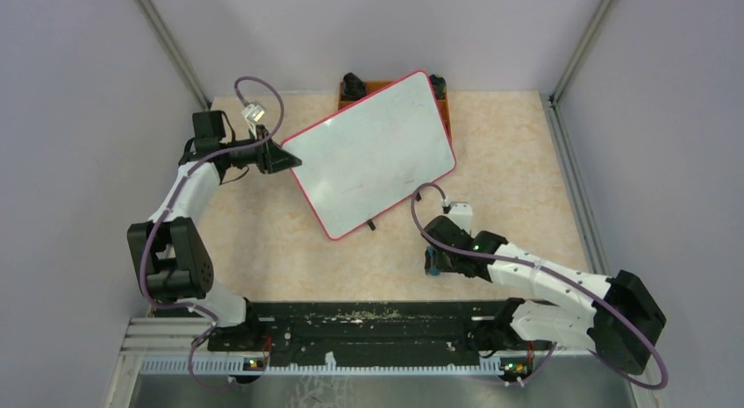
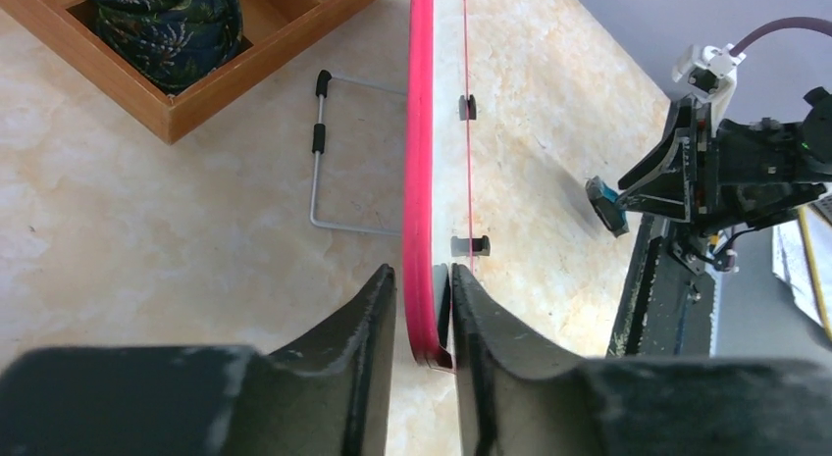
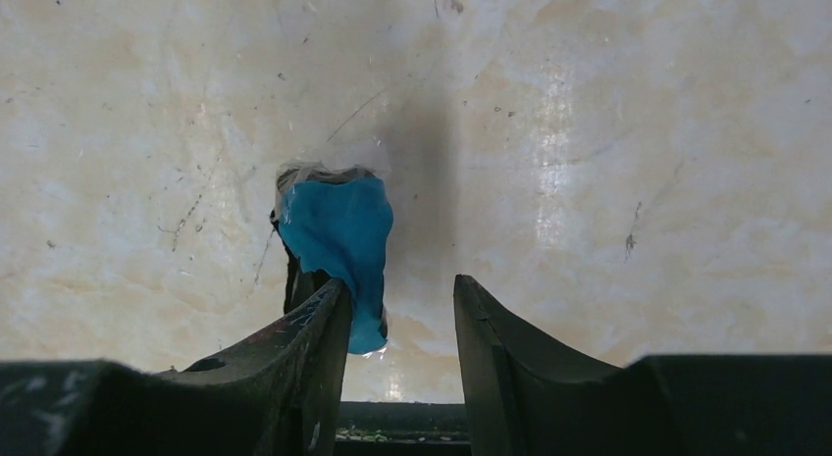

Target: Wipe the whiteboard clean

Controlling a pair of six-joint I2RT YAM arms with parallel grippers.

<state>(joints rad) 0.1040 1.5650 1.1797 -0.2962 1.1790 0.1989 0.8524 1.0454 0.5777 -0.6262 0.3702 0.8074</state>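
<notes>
Where the far edge of the bench point(image 1: 263, 241) meets its middle, the whiteboard point(image 1: 373, 153) lies turned at an angle, one corner pointing toward the far right and another toward the near edge. Its white face, ringed by a thin red rim, looks almost clean, with only faint smudges. The left gripper point(image 1: 292, 161) reaches in from the far left side of the bench and is clamped on the board's left corner — in the left wrist view the red rim sits pinched between the two dark fingers point(image 2: 358, 319). Beyond the rim in that view, a thin wire stand point(image 2: 314, 181) and small black feet point(image 2: 471, 245) show. A brown wooden tray point(image 1: 444, 110) sits at the far edge, partly covered by the board's far corner, with a dark patterned cloth bundle point(image 2: 167, 25) in one compartment. The right gripper point(image 1: 432, 266) hovers low over bare bench near the near right, well apart from the board. Its jaws stand parted, with tabletop visible between them — a blue piece point(image 3: 338, 230) sits against its left finger.
</notes>
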